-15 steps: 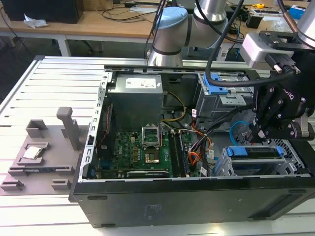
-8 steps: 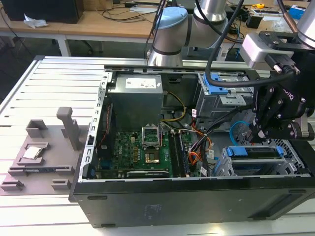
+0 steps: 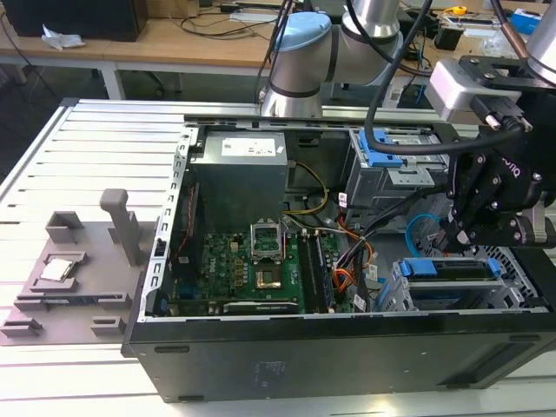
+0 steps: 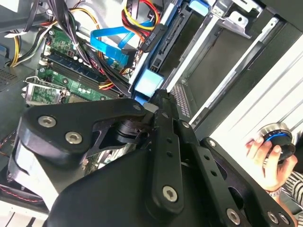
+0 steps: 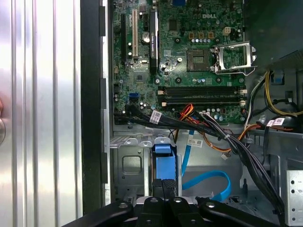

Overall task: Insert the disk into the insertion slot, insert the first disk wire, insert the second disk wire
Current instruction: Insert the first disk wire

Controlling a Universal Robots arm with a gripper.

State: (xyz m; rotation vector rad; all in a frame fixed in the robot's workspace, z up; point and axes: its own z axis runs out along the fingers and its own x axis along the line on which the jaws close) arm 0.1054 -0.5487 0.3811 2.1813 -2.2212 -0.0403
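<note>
The disk (image 3: pixel 452 271) lies in its bright blue carrier (image 3: pixel 445 263), lodged in the insertion slot of the silver perforated cage (image 3: pixel 401 294) at the exterior view's right. My gripper (image 3: pixel 465 233) hangs just above that cage. In the first wrist view its black fingers (image 5: pixel 165 185) meet with no gap, right against the carrier's blue end (image 5: pixel 163 158). In the second wrist view the gripper (image 4: pixel 158 97) sits beside that blue end (image 4: pixel 151 82). A flat blue wire (image 5: pixel 208 182) lies loose beside the cage. Red, yellow and black wires (image 4: pixel 137 14) hang near the disk's edge (image 4: pixel 165 47); I cannot tell whether any is plugged in.
The open case holds a green motherboard (image 3: pixel 261 265), a grey power supply (image 3: pixel 239 169) and a grey metal box with a blue tab (image 3: pixel 378 155). A grey fixture (image 3: pixel 78 274) lies at the exterior view's left. A person's hand (image 4: pixel 265 158) holds a round device outside the case.
</note>
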